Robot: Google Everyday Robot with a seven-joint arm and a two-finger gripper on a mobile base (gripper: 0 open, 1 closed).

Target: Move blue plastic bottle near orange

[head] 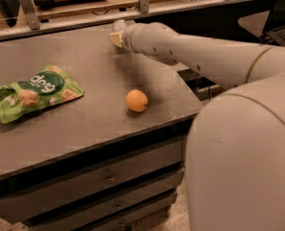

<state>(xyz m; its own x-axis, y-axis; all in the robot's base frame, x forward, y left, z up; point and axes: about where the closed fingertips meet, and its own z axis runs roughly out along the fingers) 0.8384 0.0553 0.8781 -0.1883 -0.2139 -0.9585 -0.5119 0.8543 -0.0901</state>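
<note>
The orange (136, 100) sits on the grey table top (94, 124), right of the middle and near the front right corner. My gripper (116, 36) is at the end of the long white arm (200, 57), over the far edge of the table, well behind the orange. Only its pale yellowish tip shows past the wrist. The blue plastic bottle is only partly visible at the gripper; the rest is hidden.
A green snack bag (34, 91) lies flat on the left part of the table. A metal rail with posts (143, 4) runs behind the far edge. Drawers (109, 177) are below the front edge. My white body (243, 162) fills the lower right.
</note>
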